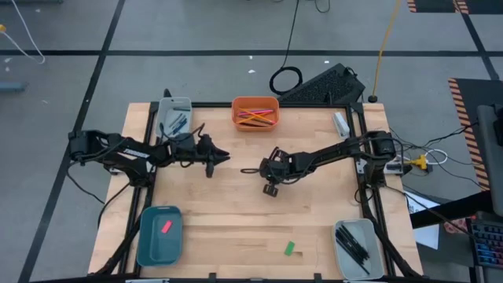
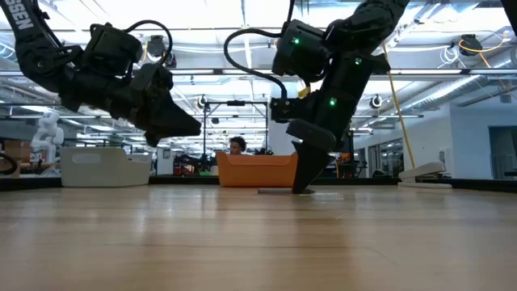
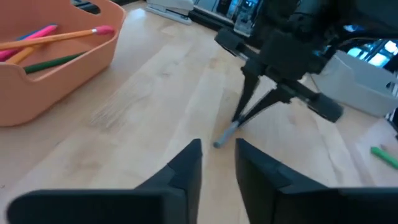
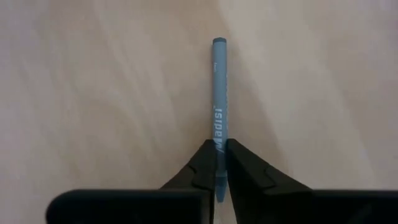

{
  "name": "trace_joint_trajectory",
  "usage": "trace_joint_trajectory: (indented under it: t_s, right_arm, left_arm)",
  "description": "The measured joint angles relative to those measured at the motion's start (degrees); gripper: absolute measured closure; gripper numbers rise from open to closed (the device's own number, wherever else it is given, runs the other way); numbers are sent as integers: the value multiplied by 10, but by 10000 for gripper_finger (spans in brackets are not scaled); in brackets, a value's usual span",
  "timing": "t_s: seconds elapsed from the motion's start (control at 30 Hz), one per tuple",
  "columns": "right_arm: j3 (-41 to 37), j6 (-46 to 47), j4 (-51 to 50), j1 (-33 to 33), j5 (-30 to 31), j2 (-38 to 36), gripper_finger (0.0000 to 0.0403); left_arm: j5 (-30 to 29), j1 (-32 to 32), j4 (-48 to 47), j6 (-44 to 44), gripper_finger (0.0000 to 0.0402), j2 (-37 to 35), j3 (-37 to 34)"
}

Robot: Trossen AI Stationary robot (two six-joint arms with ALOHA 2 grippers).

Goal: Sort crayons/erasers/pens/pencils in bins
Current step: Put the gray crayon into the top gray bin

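Observation:
A grey crayon (image 4: 219,93) lies on the table's middle (image 1: 250,170), and my right gripper (image 4: 219,171) is shut on its right end. My left gripper (image 3: 217,165) hangs open and holds nothing, above the table a little to the left of the crayon (image 1: 215,161). The orange bin (image 1: 255,112) at the far edge holds coloured pencils. A pale bin (image 1: 174,116) at the far left holds crayons. A teal bin (image 1: 149,236) at the near left holds a pink eraser (image 1: 166,226). A pale bin (image 1: 357,245) at the near right holds dark pens. A green eraser (image 1: 289,248) lies loose near the front edge. My right gripper pinches the crayon's end (image 4: 219,149) nearest the table's right between its two fingers. The fingers (image 2: 305,174) come steeply from above, slanting in from the right. The crayon's length (image 2: 275,191) stretches out toward the left and appears to lie flat on the table.
A black wedge-shaped object and a coiled cable (image 1: 285,79) lie beyond the table's far edge. Bare wood stretches between the crayon and the near edge. In the low view a person (image 2: 237,145) shows behind the orange bin.

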Motion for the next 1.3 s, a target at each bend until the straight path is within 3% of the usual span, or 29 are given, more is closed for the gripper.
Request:
trace_joint_trajectory:
  t_s: [0.13, 0.27, 0.4, 0.57, 0.73, 1.1, 1.3]
  right_arm:
    - [-2, 9, 18, -13, 3, -17, 383]
    - [-45, 30, 121, -30, -39, -37, 382]
    - [-126, 75, 298, -46, -80, -70, 381]
    - [-230, 111, 580, -59, -83, -101, 381]
    - [-264, 29, 782, -59, -136, -103, 381]
    - [-256, -124, 889, -50, -230, -103, 381]
    - [-256, -149, 895, -51, -230, -103, 381]
  left_arm:
    - [0, 0, 1, -21, 273, 0, 5]
    - [3, 0, 16, -43, 236, 0, 6]
    - [15, 2, 43, -62, 213, 0, 6]
    - [33, 5, 105, -78, 202, 0, 6]
    - [55, -4, 153, -49, 201, 0, 34]
    - [73, -70, 98, 118, 203, 0, 149]
    - [94, -88, 87, 146, 246, 0, 177]
